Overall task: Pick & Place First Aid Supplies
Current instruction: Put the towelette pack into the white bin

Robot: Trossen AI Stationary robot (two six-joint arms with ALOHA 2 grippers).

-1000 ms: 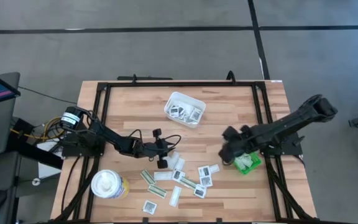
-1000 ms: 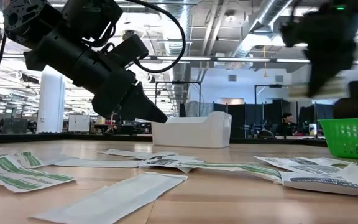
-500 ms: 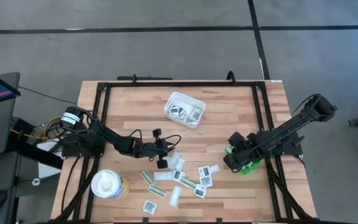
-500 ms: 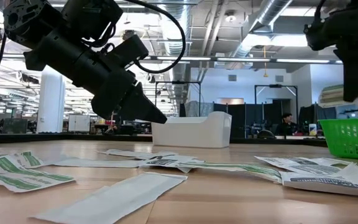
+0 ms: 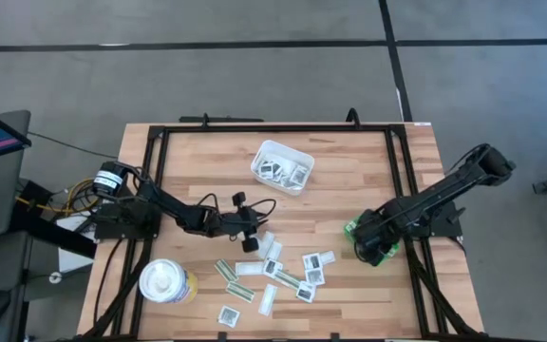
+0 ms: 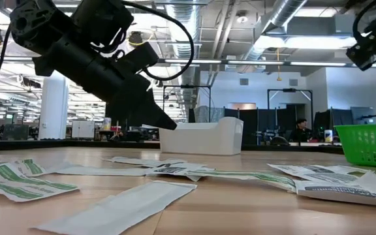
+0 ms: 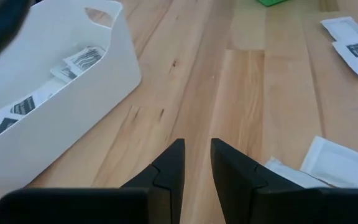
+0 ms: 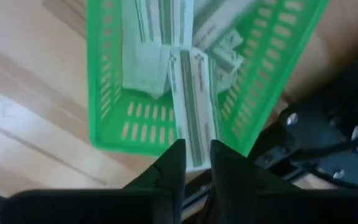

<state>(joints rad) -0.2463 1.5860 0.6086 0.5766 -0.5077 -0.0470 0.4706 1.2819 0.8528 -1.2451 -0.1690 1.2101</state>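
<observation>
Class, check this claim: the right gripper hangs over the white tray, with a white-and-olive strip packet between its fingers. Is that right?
Wrong container. The right gripper hangs over the green bin, not the white tray. The right wrist view shows this; the strip packet does lie between its fingers.

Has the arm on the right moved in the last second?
Yes. The right gripper has slid from beside the green bin to directly above it, away from the loose packets mid-table, with a strip packet at its fingertips.
</observation>
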